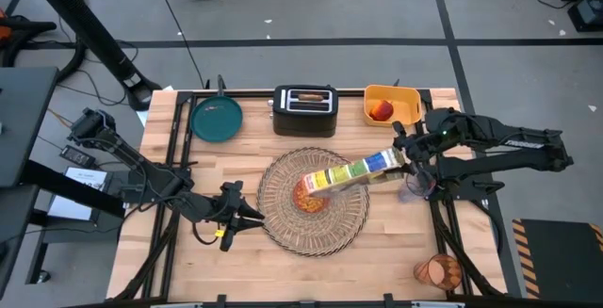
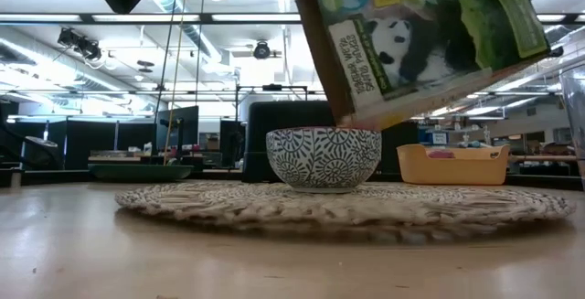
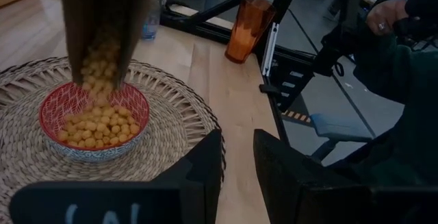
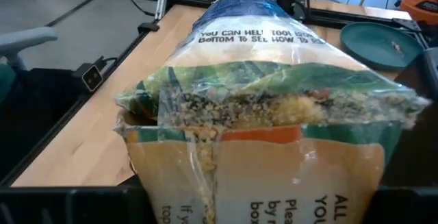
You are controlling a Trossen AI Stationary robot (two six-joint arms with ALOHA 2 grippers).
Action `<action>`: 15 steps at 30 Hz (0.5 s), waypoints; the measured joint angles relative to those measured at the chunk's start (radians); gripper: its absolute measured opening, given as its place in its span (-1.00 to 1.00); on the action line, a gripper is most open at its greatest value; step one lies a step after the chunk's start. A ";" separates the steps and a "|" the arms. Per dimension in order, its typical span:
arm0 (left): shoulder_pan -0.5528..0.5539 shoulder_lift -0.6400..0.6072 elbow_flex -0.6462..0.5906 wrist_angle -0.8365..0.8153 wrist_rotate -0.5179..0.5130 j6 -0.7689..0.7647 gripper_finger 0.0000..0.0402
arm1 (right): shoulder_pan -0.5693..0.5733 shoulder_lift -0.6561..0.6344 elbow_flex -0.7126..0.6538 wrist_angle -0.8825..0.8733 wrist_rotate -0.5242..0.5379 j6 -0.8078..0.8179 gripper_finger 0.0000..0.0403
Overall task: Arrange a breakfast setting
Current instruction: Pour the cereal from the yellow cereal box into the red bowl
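A small patterned cereal bowl stands on the round woven placemat and holds round cereal pieces. My right gripper is shut on a cereal box, which is tipped with its open end over the bowl. Cereal falls from the box into the bowl. My left gripper is open and empty at the placemat's left edge. The dark teal plate lies at the far left. The orange tumbler is at the near right corner. The blue spoon is not in view. My right gripper holds the cereal box by its closed end, the end away from the bowl, coming level from the table's right. The box hides the fingers in the right wrist view. The box is lifted clear and slants down toward the bowl.
The black toaster with a toast slice in its slot stands at the far edge. Beside it is the yellow bin with the red fruit. A clear cup stands right of the placemat. A person is at the table's near side.
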 joint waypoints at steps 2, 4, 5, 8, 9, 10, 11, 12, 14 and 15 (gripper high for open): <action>0.000 0.000 0.000 0.000 0.000 0.001 -0.53 | 0.001 0.001 0.000 -0.007 -0.005 0.000 -0.13; 0.000 0.000 0.000 0.000 0.000 0.003 -0.53 | 0.002 0.003 0.000 -0.004 -0.006 -0.001 -0.13; 0.000 0.000 0.000 0.000 0.000 0.003 -0.53 | 0.002 0.003 0.000 -0.005 -0.005 -0.005 -0.13; 0.000 0.000 0.000 0.001 0.000 0.002 -0.53 | 0.003 0.003 0.000 0.012 -0.010 -0.004 -0.13; 0.000 0.000 0.000 0.001 0.000 0.002 -0.53 | 0.007 0.003 0.000 0.020 -0.024 -0.004 -0.13; 0.000 0.000 0.000 0.001 0.000 0.002 -0.53 | 0.010 0.003 0.000 0.021 -0.040 -0.004 -0.13; 0.000 0.000 0.000 0.001 0.000 0.002 -0.53 | 0.012 0.003 0.000 0.017 -0.043 -0.004 -0.13; 0.000 0.000 0.000 0.001 0.000 0.002 -0.53 | 0.014 0.003 0.000 0.010 -0.029 -0.004 -0.13; 0.000 0.000 0.000 0.001 0.000 0.002 -0.53 | 0.013 0.003 0.000 -0.002 0.006 -0.003 -0.13; 0.000 0.000 0.000 0.001 0.000 0.002 -0.53 | 0.012 0.003 0.000 -0.004 0.011 -0.002 -0.13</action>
